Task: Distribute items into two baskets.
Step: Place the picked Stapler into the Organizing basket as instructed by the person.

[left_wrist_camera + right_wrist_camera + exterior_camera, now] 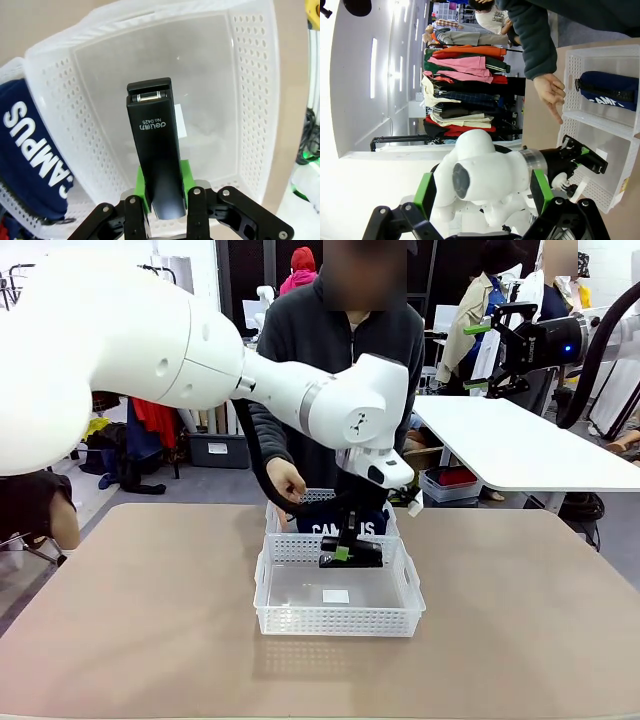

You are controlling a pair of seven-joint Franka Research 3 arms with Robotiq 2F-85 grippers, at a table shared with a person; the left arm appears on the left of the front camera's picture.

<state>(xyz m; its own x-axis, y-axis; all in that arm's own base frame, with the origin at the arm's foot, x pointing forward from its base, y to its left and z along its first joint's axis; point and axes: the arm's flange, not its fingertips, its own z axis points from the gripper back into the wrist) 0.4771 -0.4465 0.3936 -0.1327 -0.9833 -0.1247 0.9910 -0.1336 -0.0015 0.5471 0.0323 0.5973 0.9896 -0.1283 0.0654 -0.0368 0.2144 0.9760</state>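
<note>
My left gripper (343, 553) is shut on the black stapler (352, 558), holding it just above the near basket (340, 625). In the left wrist view the green pads (142, 186) clamp the stapler (154, 145) over the bare floor of that basket (250, 100). The navy CAMPUS pouch (345, 527) lies in the far basket (316, 497), and shows at the left of the wrist view (30, 145). The person's hand (288, 485) rests at the far basket's rim. My right gripper (478, 357) hangs open, high at the right, with nothing between its fingers.
A white sticker (336, 596) lies on the near basket's floor. The brown table (130, 610) spreads to both sides of the baskets. A white table (520, 445) stands behind at the right. The right wrist view shows the left arm (485, 180), the stapler (585, 159) and the pouch (610, 90).
</note>
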